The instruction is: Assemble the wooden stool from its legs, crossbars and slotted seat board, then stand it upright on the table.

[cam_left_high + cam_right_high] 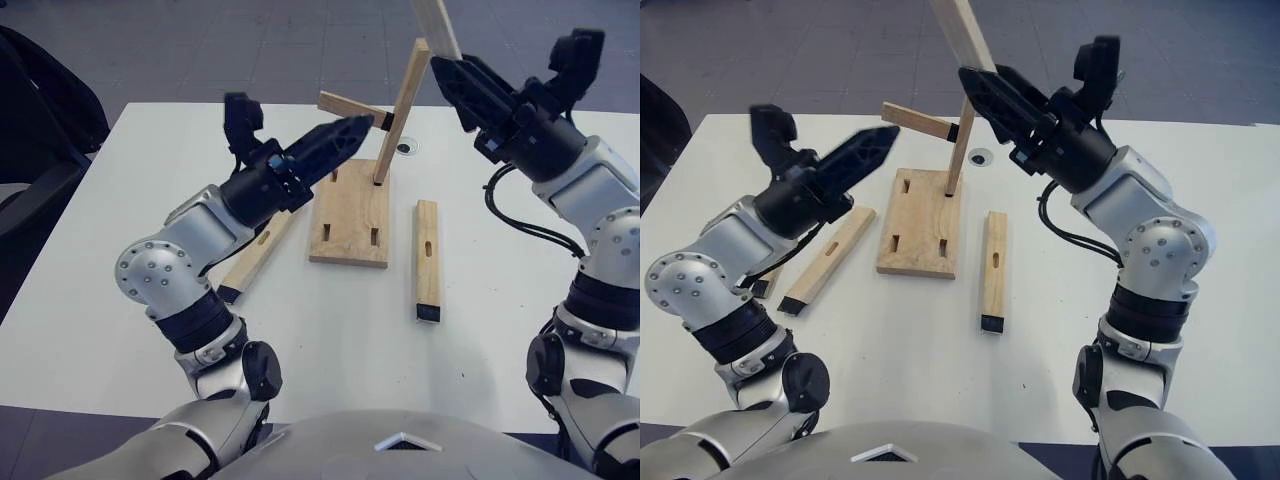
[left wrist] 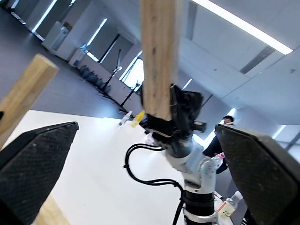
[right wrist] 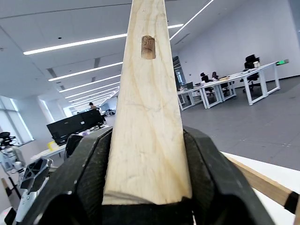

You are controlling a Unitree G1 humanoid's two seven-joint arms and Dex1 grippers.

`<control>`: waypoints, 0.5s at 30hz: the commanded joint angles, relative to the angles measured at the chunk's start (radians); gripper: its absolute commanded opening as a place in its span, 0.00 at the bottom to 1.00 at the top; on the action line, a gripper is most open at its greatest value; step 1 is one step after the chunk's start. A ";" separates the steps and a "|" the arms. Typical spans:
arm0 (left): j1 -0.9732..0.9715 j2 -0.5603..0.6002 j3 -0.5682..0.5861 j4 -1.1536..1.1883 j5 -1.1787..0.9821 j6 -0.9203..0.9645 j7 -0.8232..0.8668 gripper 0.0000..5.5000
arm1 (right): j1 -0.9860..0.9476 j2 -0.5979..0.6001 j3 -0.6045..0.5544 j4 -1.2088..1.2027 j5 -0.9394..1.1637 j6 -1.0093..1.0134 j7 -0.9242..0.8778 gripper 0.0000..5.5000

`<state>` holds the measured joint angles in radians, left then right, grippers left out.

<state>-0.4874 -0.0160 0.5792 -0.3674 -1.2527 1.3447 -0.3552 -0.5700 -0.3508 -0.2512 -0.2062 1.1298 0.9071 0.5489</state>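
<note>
The slotted seat board [image 1: 350, 215] lies flat mid-table. One leg [image 1: 400, 110] stands tilted in its far right slot, with a crossbar [image 1: 350, 105] sticking out towards the left. My right gripper [image 1: 442, 72] hovers above and to the right of that leg, shut on a second leg [image 3: 150, 108] that points up and out of the picture. My left gripper [image 1: 355, 128] is open, its fingers [image 2: 40, 164] wide apart, just left of the crossbar and above the board's far left corner. Two more legs lie flat: one [image 1: 427, 260] right of the board, one [image 1: 830, 255] left of it under my left arm.
A small round hole [image 1: 404, 148] sits in the white table [image 1: 330, 350] behind the board. Another bit of wood [image 1: 765, 285] shows under my left forearm. The table's near half is bare, and dark floor lies beyond its far edge.
</note>
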 commanded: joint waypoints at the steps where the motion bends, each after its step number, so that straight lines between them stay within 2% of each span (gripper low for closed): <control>1: -0.020 0.035 -0.023 0.066 -0.275 -0.073 0.184 0.87 | -0.009 -0.034 0.023 0.029 0.079 0.073 0.107 0.38; 3: -0.009 0.066 -0.066 0.082 -0.367 -0.123 0.272 0.79 | 0.004 -0.050 0.034 0.026 0.096 0.093 0.157 0.38; 9: 0.030 0.170 -0.225 0.049 -0.549 -0.246 0.369 0.78 | 0.035 -0.045 0.082 -0.027 0.120 0.112 0.192 0.38; 15: 0.050 0.249 -0.312 0.042 -0.614 -0.350 0.386 0.78 | 0.084 -0.041 0.136 -0.087 0.132 0.123 0.190 0.38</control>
<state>-0.4483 0.2015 0.2898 -0.3187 -1.8466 1.0211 0.0171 -0.4979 -0.3935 -0.1319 -0.2683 1.2432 1.0177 0.7383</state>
